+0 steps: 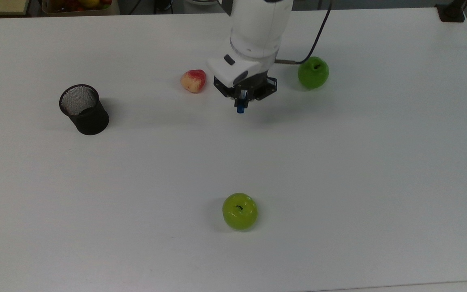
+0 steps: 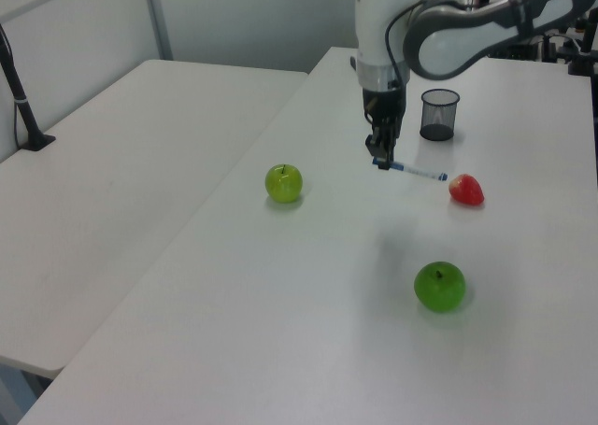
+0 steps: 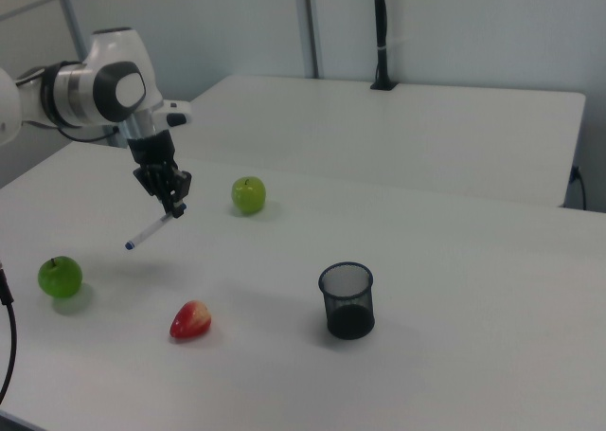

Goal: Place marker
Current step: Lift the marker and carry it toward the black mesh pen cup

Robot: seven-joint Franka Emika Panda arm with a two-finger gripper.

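Note:
The marker (image 2: 416, 172), a slim white pen with a blue cap, hangs in the air above the white table (image 1: 339, 170), held near its capped end. My gripper (image 1: 241, 103) is shut on that end; only the blue cap (image 1: 240, 109) sticks out in the top view. In the right view the marker (image 3: 151, 231) slants down and to the right view's left from my gripper (image 3: 176, 206). It hangs between the red-yellow fruit (image 1: 193, 80) and a green apple (image 1: 313, 72).
A black mesh cup (image 1: 83, 109) stands upright at the top view's left. A second, lighter green apple (image 1: 240, 211) lies near the table's front. A second white table (image 2: 121, 163) adjoins on the left view's left, with a black post (image 2: 23, 107) on it.

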